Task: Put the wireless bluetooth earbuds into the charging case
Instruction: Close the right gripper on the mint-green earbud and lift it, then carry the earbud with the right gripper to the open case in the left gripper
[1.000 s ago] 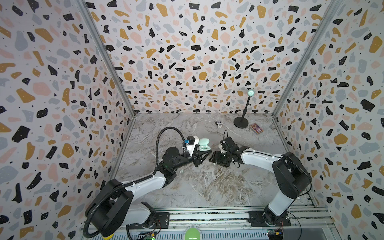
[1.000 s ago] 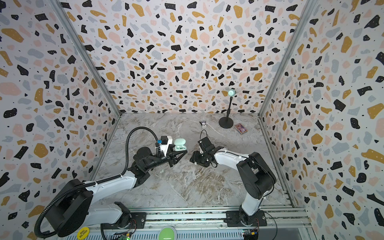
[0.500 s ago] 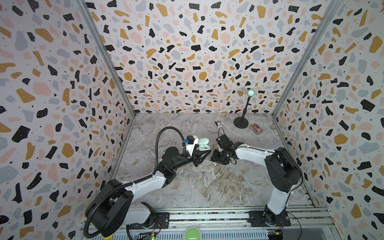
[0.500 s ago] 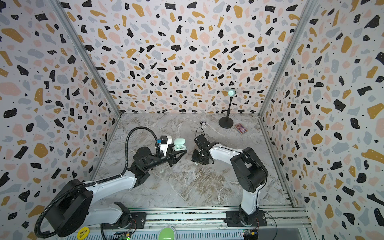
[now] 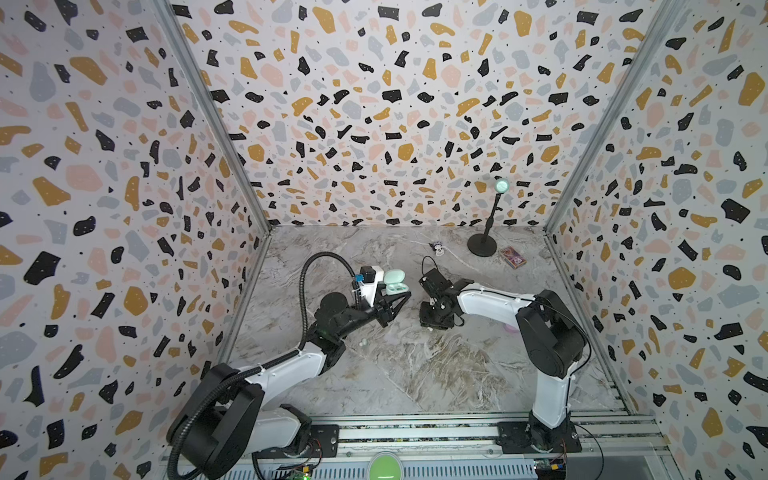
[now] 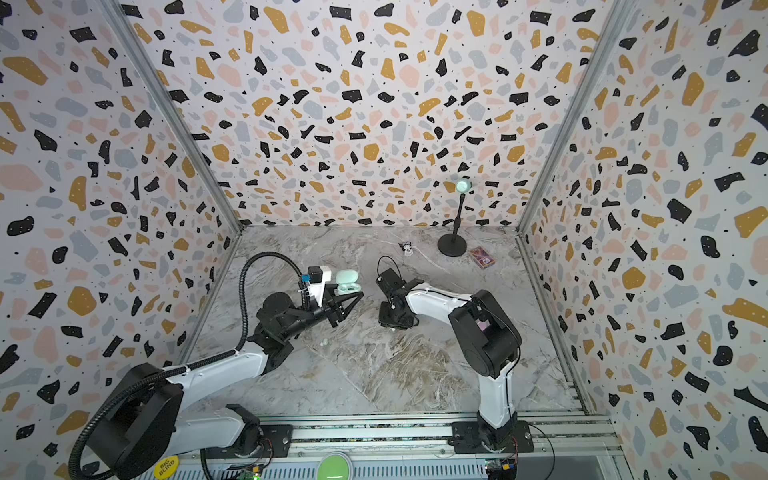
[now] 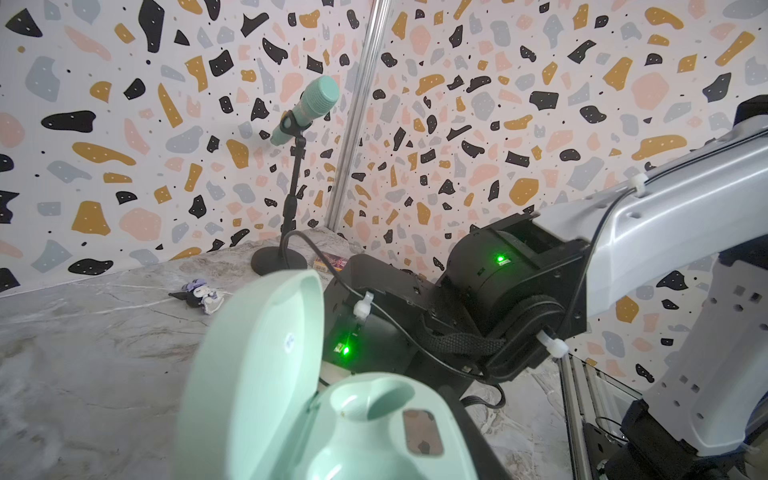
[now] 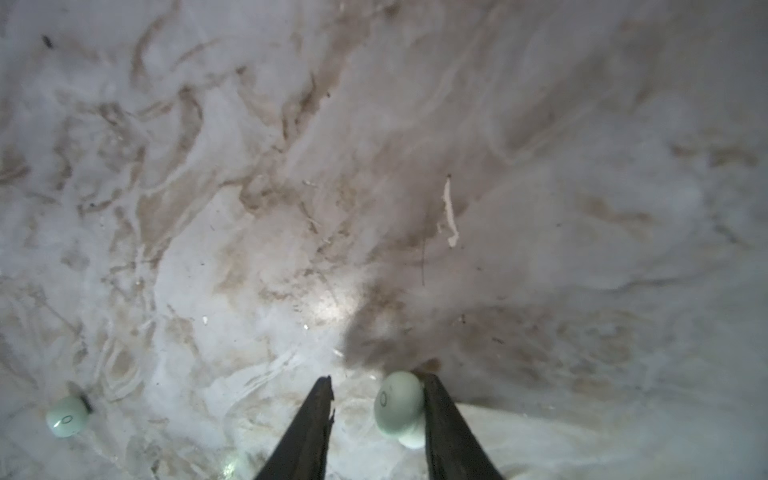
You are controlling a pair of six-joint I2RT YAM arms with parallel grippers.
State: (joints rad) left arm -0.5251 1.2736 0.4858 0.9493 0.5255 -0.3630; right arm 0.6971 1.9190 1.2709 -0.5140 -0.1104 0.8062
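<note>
earbud, mint, lies on the table at four o'clock from the charging case; the right gripper straddles it, unclenched, to pinch it. the left gripper grasps the case open-lidded, ready to receive.
</note>
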